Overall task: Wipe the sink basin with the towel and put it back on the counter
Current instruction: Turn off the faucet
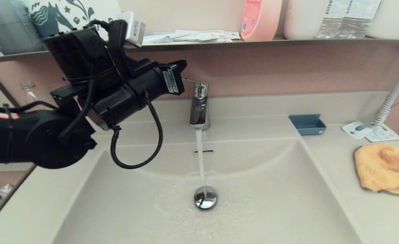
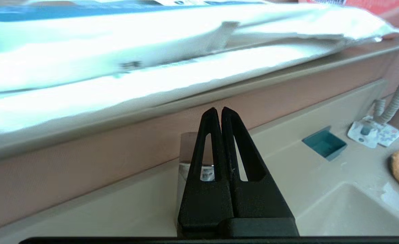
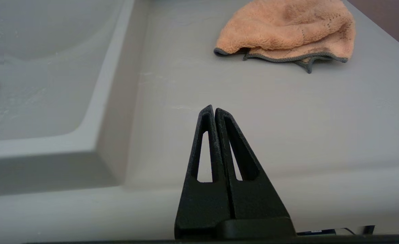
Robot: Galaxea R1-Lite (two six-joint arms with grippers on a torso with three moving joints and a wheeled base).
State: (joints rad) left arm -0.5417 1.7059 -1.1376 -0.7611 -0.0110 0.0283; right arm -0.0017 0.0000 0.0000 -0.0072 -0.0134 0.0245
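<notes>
The beige sink basin fills the middle, with its chrome drain plug and overflow slot. Water runs from the chrome faucet onto the plug. The orange towel with grey trim lies bunched on the counter at the right, touching neither gripper. My left gripper is shut and empty, held just over the faucet top; in the head view its arm hides the fingers. My right gripper is shut and empty above the counter's front edge, short of the towel.
A small blue dish sits on the counter right of the faucet. Leaflets and a ribbed hose are at the far right. The upper shelf holds papers, a pink bottle and water bottles.
</notes>
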